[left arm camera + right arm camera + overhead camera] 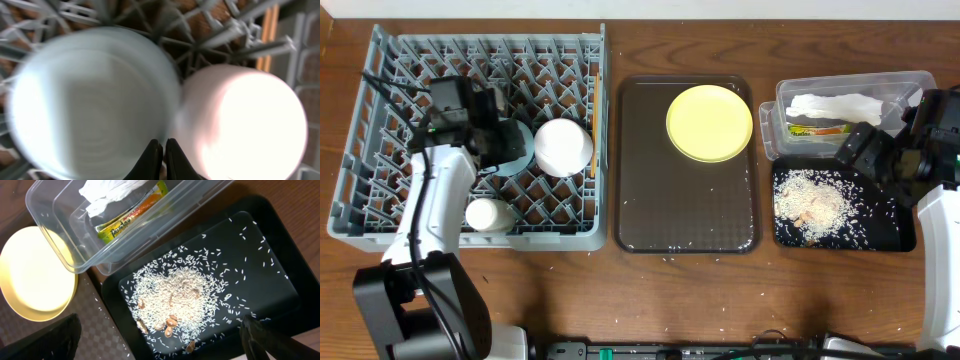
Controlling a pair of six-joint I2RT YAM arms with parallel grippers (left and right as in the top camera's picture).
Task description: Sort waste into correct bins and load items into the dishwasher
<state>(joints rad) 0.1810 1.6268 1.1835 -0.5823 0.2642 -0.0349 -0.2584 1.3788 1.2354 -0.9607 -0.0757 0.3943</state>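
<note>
Left wrist close-up: with left gripper [161,152] pinched narrow (whether on the rim, cannot tell), seat light blue bowl [90,100] between pegs [225,35] mid dish rack [550,240], touching white bowl [245,125], then release gently; right gripper [160,342] wide, well outside the rack.

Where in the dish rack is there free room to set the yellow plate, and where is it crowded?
Free: the back rows of the dish rack, behind the light blue bowl and white bowl; also the front right corner, before the white bowl. Crowded: the middle, both bowls side by side at the left gripper; chopsticks line the right wall.
</note>
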